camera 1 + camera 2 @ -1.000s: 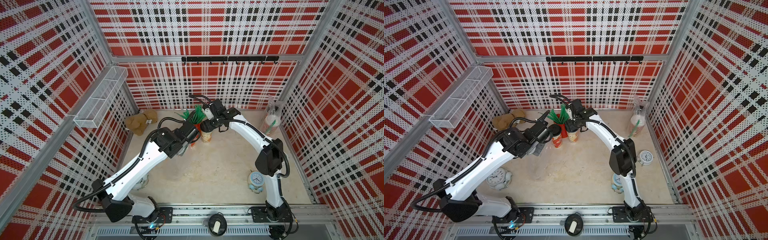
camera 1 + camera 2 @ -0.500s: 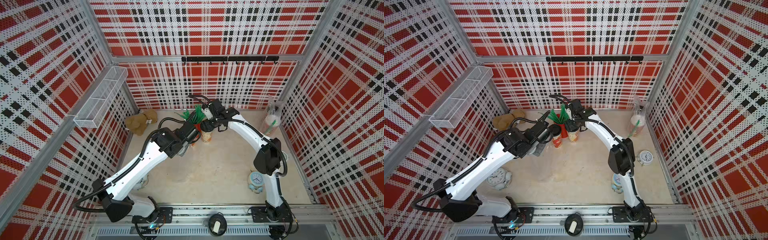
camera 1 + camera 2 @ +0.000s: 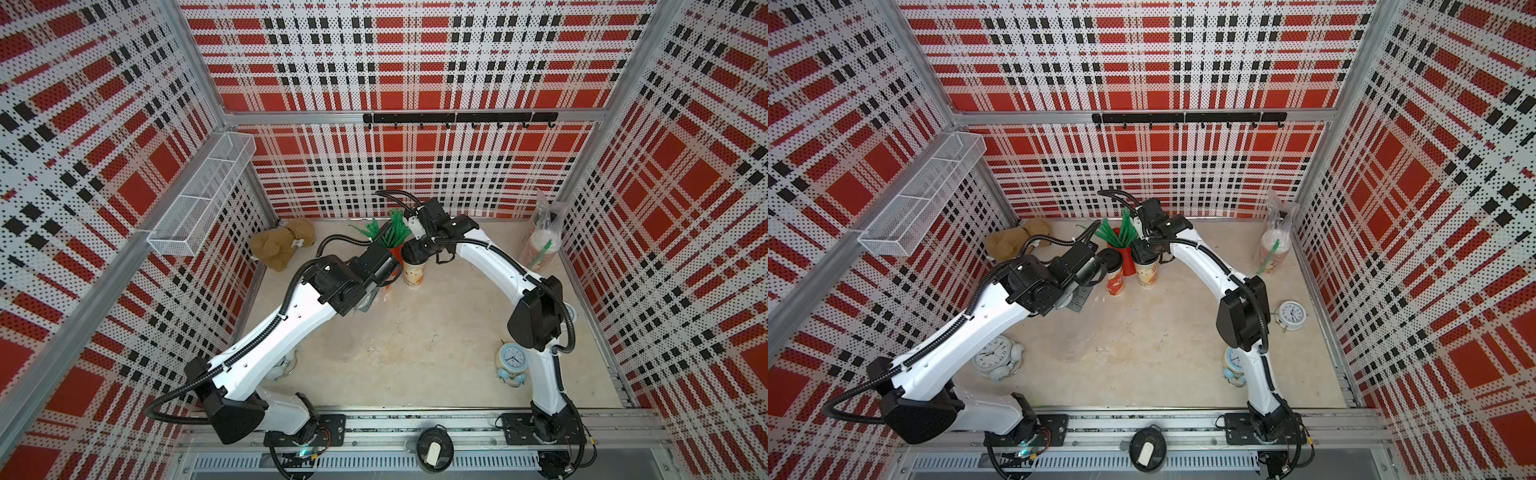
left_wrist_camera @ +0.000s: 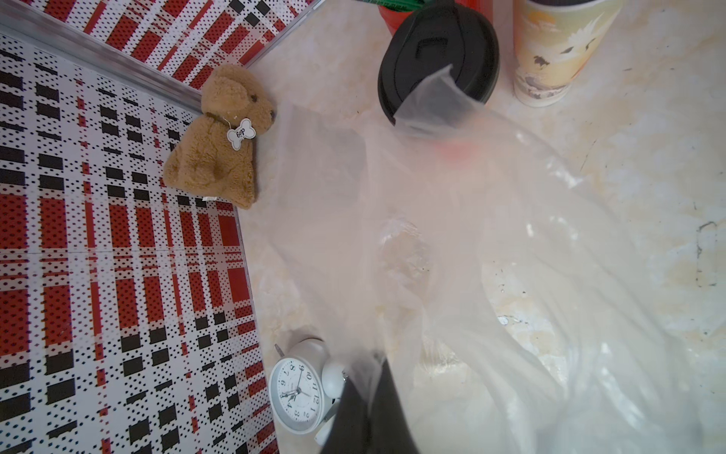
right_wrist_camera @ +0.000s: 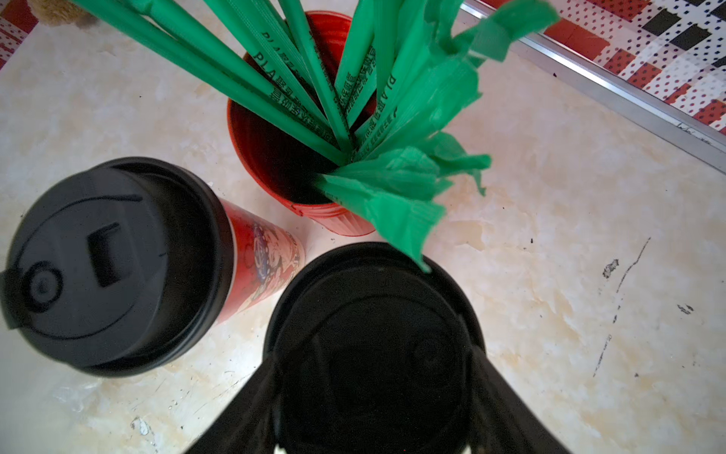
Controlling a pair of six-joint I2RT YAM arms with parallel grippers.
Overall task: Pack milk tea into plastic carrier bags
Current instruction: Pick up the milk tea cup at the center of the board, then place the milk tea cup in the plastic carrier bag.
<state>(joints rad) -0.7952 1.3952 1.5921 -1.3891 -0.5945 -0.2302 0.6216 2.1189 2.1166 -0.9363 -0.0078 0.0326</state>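
Hanging from the left gripper (image 4: 371, 377), whose jaws were pinched together on it, a thin clear plastic carrier bag (image 4: 491, 255) spread beside the red cylinder of green straws (image 5: 275, 157), one flap over a red-printed black-lidded paper cup (image 3: 1113, 280). A cream-printed black-lidded paper cup (image 3: 413, 272) stood just beside that cylinder, under the right gripper (image 5: 375, 365). Its jaws straddled the lid (image 5: 373, 314), though whether they pressed it I could not tell.

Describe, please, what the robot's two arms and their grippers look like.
Both arms match: the left arm and right arm have glossy white, rounded link shells with bulky black joint housings. A black corrugated cable conduit runs along each. The left gripper and right gripper show plain black tapering fingers. No lettering is legible.
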